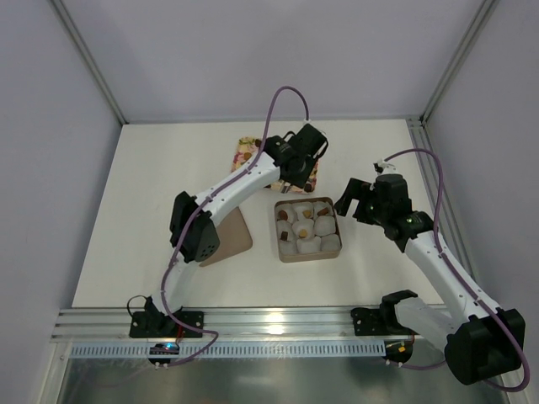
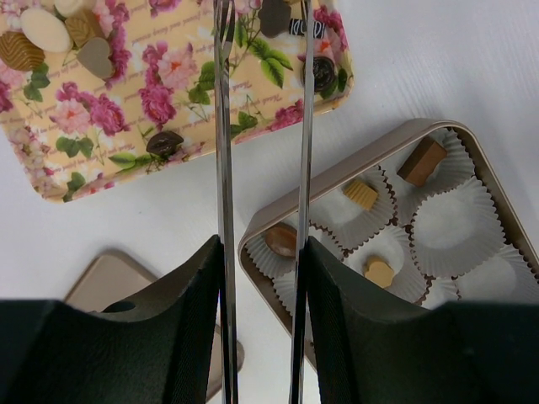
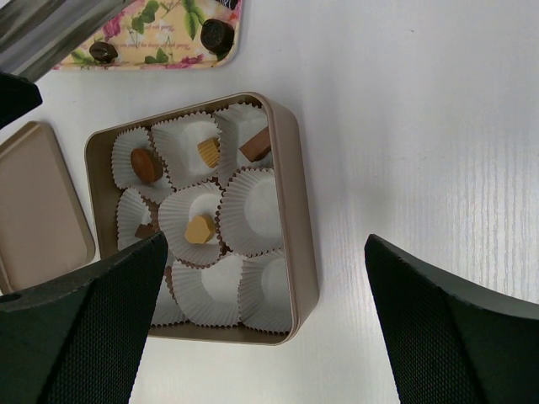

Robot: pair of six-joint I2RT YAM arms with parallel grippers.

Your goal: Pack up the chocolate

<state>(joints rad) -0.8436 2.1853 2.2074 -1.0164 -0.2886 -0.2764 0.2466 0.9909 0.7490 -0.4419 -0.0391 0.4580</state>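
Several chocolate pieces sit in white paper cups in the tan box (image 3: 303, 219): a round brown one (image 3: 146, 165), a tan one (image 3: 209, 151), a brown block (image 3: 255, 145) and a tan heart (image 3: 200, 229). More chocolate pieces (image 2: 94, 57) lie on the flowered tray (image 2: 126, 109). My left gripper (image 2: 263, 252) is shut on long metal tongs (image 2: 222, 126), whose blades reach over the tray. A dark piece (image 2: 274, 15) shows between the blade ends; they stand wider than it. My right gripper (image 3: 265, 244) hangs open above the box's right edge, holding nothing.
The box's tan lid (image 1: 232, 240) lies on the table left of the box (image 1: 309, 257), under the left arm. The flowered tray (image 1: 244, 151) lies behind the box. Grey walls close in the white table on three sides.
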